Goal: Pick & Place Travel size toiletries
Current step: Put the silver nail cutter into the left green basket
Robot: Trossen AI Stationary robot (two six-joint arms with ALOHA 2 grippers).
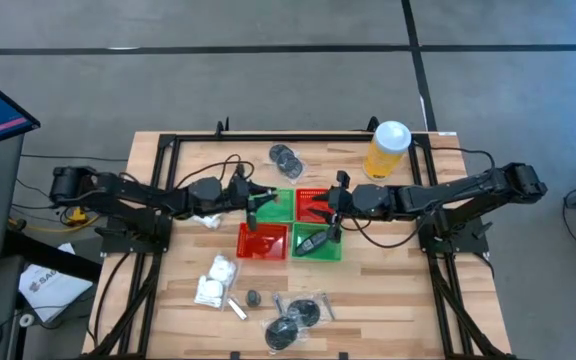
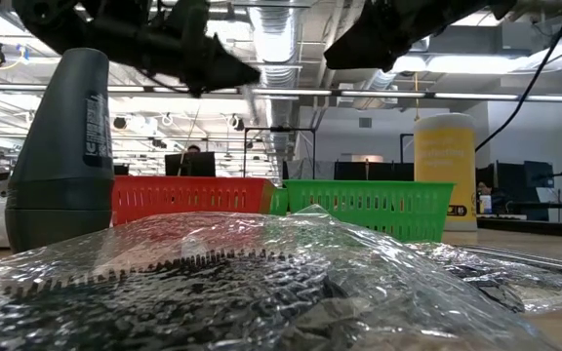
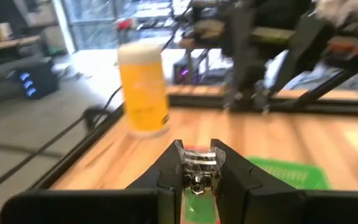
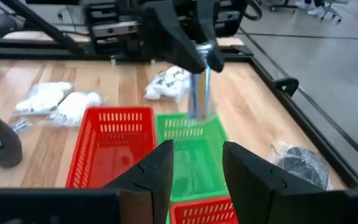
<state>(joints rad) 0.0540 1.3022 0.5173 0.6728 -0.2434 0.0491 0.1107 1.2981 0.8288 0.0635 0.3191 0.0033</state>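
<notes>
Left gripper (image 4: 197,46) is pinching a silvery tube (image 4: 199,93) above the green basket (image 4: 191,158)
Right gripper (image 4: 197,168) is hanging spread, empty; no label is reading clearly.

four baskets (image 1: 290,223) mid-table, wipes tub behind right, packets (image 1: 215,280) front left

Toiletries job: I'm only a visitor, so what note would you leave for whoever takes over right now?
Left gripper: fingers shut on a thin silvery tube, above a green mesh basket.
Right gripper: fingers open, empty, over the baskets.
Left on the table: white puffy packets, plastic-wrapped dark discs, another tube.
Basket contents: unclear.
</notes>
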